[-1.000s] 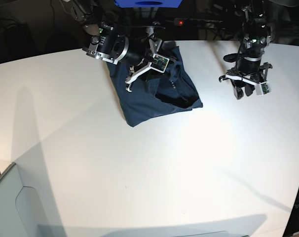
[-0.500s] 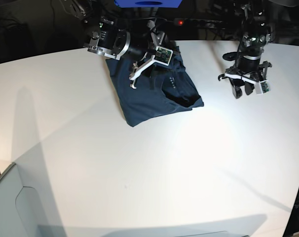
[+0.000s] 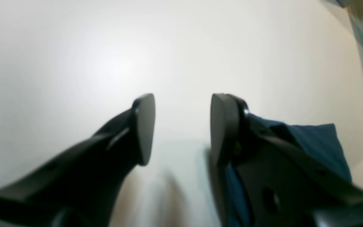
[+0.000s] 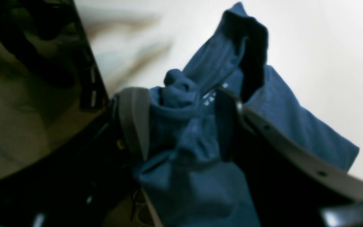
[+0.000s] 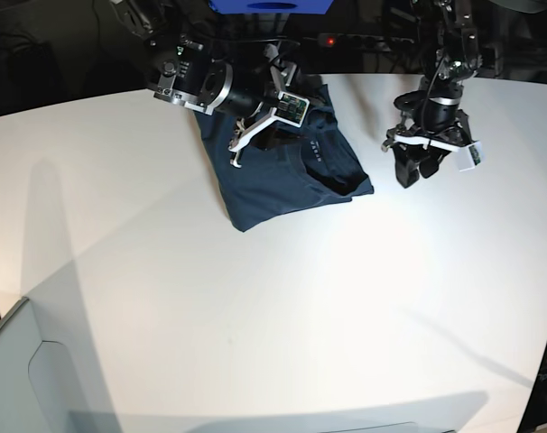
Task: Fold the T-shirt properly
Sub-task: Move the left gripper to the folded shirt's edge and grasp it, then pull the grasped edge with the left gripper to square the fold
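T-shirt: the dark navy-blue soft cloth T-shirt (image 5: 287, 176) lies bunched in a rough slab at the far middle of the white round-edged desk (image 5: 282, 325), under the right arm.
Long axis: in the base view it runs from the far edge of the desk toward the camera, leaning slightly to that view's right; the near end is a blunt corner, and one corner pokes out toward the left arm.
Neck: a dark opening with small white printed marks beside it shows on the upper part of the cloth, facing up.
Right gripper: the black-and-white right gripper (image 5: 260, 122) sits over the far part of the T-shirt (image 4: 200, 132).
Right jaws: in the right wrist view they stand moderately apart with a bunched ridge of blue cloth between them; the cloth touches the inner faces, but the picture is soft, so whether it is truly pinched I cannot tell.
Left gripper: the black left gripper (image 5: 416, 167) hangs above bare desk, just beside the T-shirt's corner and apart from it.
Left jaws: spread to a middling gap, nothing between them but white desk (image 3: 106, 56).
Only the left wrist view shows: a blue fold of the T-shirt (image 3: 317, 142) behind one jaw.
Only the base view shows: the whole outline of the cloth and both arms at once.
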{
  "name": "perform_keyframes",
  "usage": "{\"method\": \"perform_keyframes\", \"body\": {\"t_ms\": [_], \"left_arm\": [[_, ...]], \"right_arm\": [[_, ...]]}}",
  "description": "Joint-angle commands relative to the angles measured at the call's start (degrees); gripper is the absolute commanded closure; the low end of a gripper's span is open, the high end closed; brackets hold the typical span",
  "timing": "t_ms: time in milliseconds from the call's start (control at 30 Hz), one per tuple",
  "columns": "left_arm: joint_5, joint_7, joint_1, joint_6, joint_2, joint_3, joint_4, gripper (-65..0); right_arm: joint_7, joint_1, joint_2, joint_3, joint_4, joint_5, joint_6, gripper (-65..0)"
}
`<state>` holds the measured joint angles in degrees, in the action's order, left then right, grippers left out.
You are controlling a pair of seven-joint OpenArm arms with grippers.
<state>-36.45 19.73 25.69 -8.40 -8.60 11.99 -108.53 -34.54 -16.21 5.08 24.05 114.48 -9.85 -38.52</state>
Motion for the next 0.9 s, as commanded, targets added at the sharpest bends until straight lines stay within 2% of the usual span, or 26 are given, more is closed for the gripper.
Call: {"method": "perform_keyframes", "body": {"t_ms": [0, 333, 867], "left_arm": [[-0.34, -0.78, -0.24, 0.27, -0.32, -0.87, -0.96, -28.1], [-0.26, -0.78, -4.64, 0.18, -0.23, -8.87, 0.79, -28.1], [-0.70, -0.78, -7.89, 0.18, -0.15, -9.22, 7.48, -28.1]], "right_arm": [[1.36, 0.16, -0.11, 0.08, 0.82, 1.19, 0.06, -30.5], [1.27, -0.19, -0.11, 0.08, 0.73, 1.01, 0.06, -30.5], [0.74, -0.28, -0.11, 0.08, 0.73, 0.92, 0.06, -30.5]]}}
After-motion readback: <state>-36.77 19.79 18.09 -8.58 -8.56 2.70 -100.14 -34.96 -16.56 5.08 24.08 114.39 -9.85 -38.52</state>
